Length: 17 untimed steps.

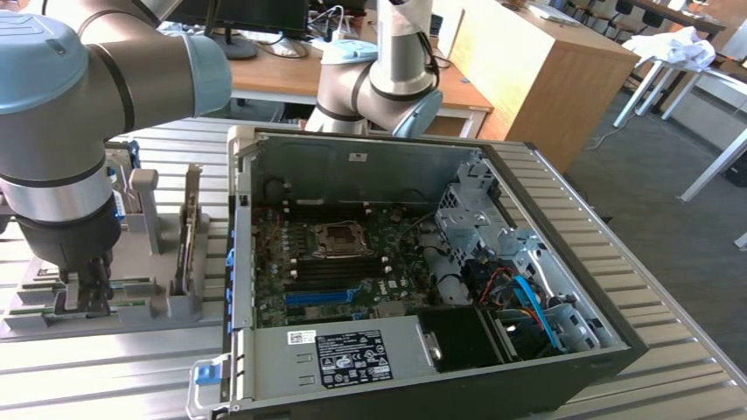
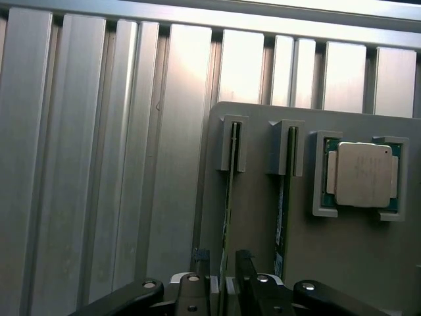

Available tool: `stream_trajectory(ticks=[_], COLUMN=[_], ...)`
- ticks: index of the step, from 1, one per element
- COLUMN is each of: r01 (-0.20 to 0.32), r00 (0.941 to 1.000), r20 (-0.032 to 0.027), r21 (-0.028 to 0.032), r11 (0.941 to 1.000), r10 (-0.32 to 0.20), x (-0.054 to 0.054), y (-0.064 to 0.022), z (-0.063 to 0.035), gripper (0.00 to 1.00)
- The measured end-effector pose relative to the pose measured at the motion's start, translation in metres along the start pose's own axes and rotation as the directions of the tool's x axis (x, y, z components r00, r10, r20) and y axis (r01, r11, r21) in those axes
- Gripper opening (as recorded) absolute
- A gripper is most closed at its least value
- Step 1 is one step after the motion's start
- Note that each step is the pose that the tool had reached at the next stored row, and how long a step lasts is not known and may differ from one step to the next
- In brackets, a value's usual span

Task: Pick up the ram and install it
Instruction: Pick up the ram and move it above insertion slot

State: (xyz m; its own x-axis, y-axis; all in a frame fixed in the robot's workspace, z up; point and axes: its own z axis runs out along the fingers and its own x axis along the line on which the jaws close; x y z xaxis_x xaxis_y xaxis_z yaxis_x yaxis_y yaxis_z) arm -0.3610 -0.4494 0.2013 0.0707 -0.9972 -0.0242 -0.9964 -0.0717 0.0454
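1. Check the hand [image 2: 222, 258] in the wrist view. Its two fingers [image 2: 245, 258] stand apart, one on each side of the ram [image 2: 228, 197], with a gap showing on either side of the board. The hand is not clamped on anything.

2. Locate the ram. It stands on edge in a slot of the grey holder [image 2: 256, 227], with its far end seated in a raised grey bracket. A second stick [image 2: 281, 197] stands on edge in the neighbouring slot, just beside the first and parallel to it.

3. Note the square silver processor [image 2: 363, 174] lying flat in its own pocket on the holder, beyond the second stick.

4. Confirm that the holder rests on the ribbed aluminium worktop [image 2: 79, 164].

5. In the exterior view, you see the arm [image 1: 70, 131] reaching straight down with the hand [image 1: 84, 293] low over the holder [image 1: 175, 306], at the exterior view's left.

6. Beside the holder, the open computer case [image 1: 350, 162] lies on the worktop, exposing the motherboard [image 1: 350, 262] with its blue slot [image 1: 317, 296].

7. A wooden desk [image 1: 548, 70] stands behind the case.
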Motion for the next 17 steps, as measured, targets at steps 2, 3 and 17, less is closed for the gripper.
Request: stream_trajectory(ticks=[2,3,17], r01=[0.000,0.000,0.000], r00=[1.0000,1.0000,1.0000], r20=[0.0001,0.0001,0.0002], r21=[0.0000,0.0001,0.0002], r11=[1.0000,1.0000,1.0000], r10=[0.000,0.000,0.000], x=[0.0000,0.0000,0.0000], y=[0.0000,0.0000,0.0000], z=[0.0000,0.0001,0.0001], gripper=[0.30,0.30,0.21])
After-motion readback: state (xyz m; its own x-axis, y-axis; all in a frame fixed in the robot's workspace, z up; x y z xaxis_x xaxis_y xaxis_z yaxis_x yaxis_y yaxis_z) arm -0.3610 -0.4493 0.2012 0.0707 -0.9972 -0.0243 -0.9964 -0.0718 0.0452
